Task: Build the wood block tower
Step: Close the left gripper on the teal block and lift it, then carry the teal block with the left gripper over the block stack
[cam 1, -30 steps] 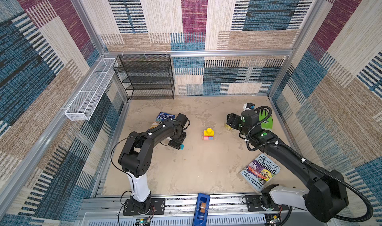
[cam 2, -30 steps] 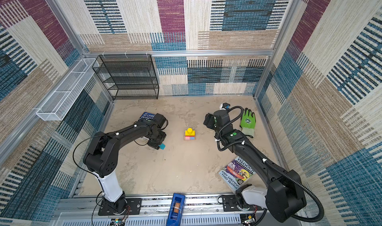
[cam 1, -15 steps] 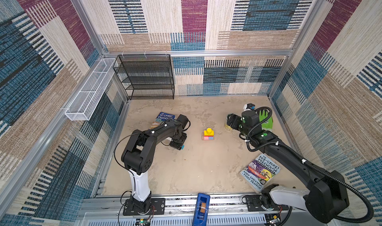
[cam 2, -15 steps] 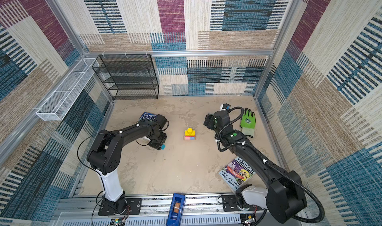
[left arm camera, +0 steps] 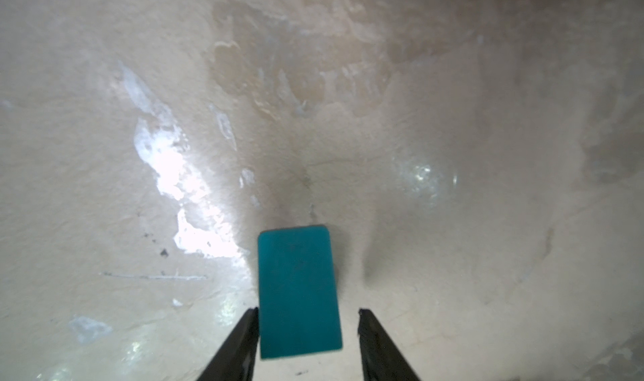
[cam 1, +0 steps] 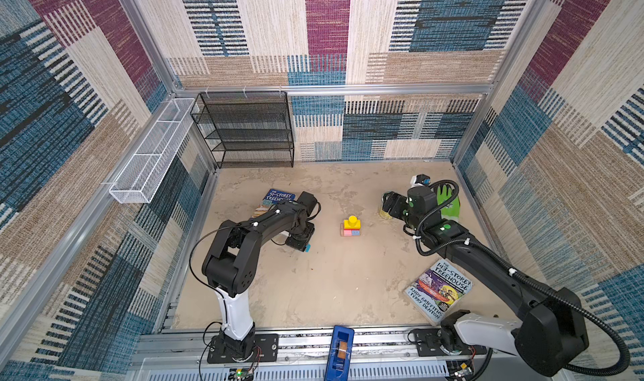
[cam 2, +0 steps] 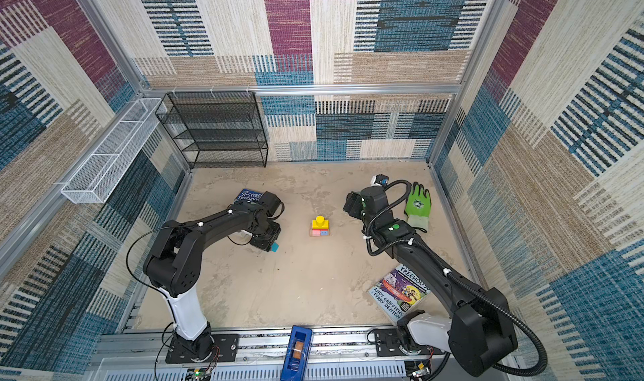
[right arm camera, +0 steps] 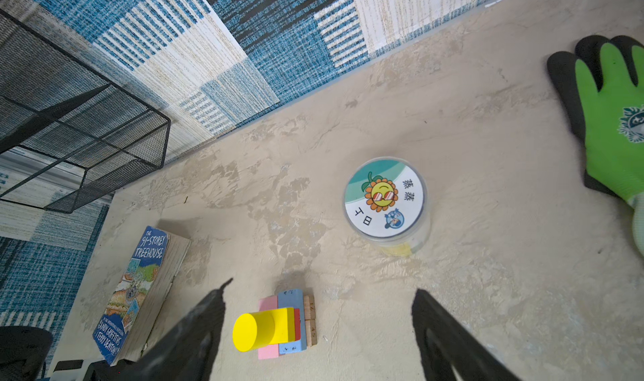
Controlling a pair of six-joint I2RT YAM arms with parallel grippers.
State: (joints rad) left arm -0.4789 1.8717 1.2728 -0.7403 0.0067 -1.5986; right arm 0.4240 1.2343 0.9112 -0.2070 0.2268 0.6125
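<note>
Left gripper [left arm camera: 308, 310]: low over the table [left arm camera: 453, 257], jaws half-wide around the teal rectangular piece [left arm camera: 298, 292]. One finger [left arm camera: 244, 337] touches the piece's side. The other stands apart from it with a clear gap, so I log no closed grip. In both top views the teal piece [cam 1: 307, 247] [cam 2: 275, 247] peeks out at this gripper's tip, well apart from the tower [cam 1: 350, 226].

The tower stands mid-table. From the right wrist view I read two plain wood slabs [right arm camera: 309, 313] lowest, then the pink block [right arm camera: 267, 304] and light blue block [right arm camera: 291, 297]. Above them come the red block [right arm camera: 297, 321] and yellow block [right arm camera: 287, 323], with the yellow cylinder [right arm camera: 249, 332] on top.

Right gripper [right arm camera: 322, 287]: jaws wide, nothing between them. It hangs above the table near the yellow jar [right arm camera: 385, 201], with the green glove [right arm camera: 610, 118] off to one side.
</note>
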